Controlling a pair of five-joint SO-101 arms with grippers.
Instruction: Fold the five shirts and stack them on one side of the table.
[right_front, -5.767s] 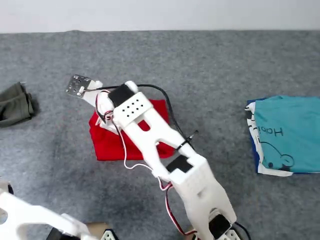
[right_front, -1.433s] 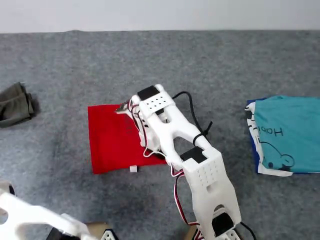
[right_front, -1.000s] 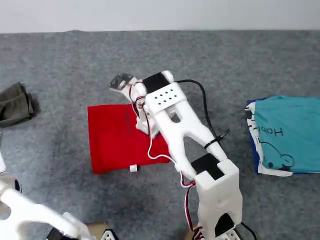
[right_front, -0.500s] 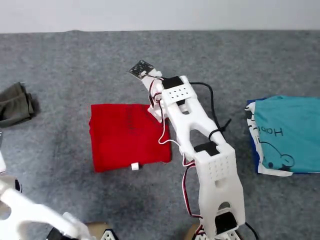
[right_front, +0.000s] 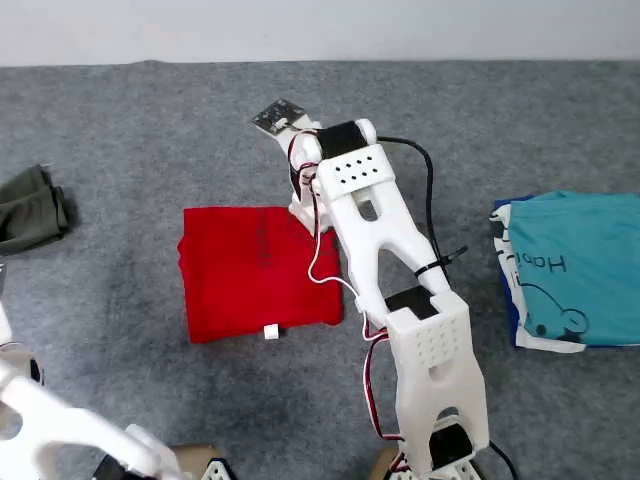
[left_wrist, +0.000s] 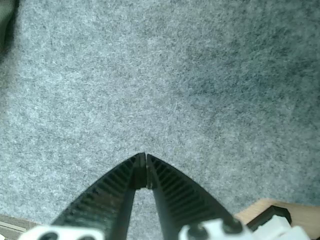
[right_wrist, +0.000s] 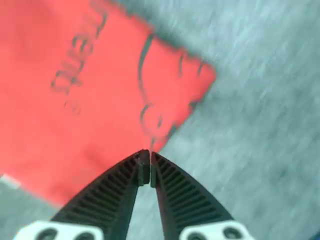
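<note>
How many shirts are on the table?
3 clearly: a red shirt folded in the middle, an olive shirt bunched at the left edge, a teal shirt at the right. Beneath it, blue and white edges may be more.

Bright, even light falls throughout, leaving only soft, faint shadows.

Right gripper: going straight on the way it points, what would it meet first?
Probably the red shirt, near its corner; depth is unclear, so the right gripper might hit the grey mat.
</note>
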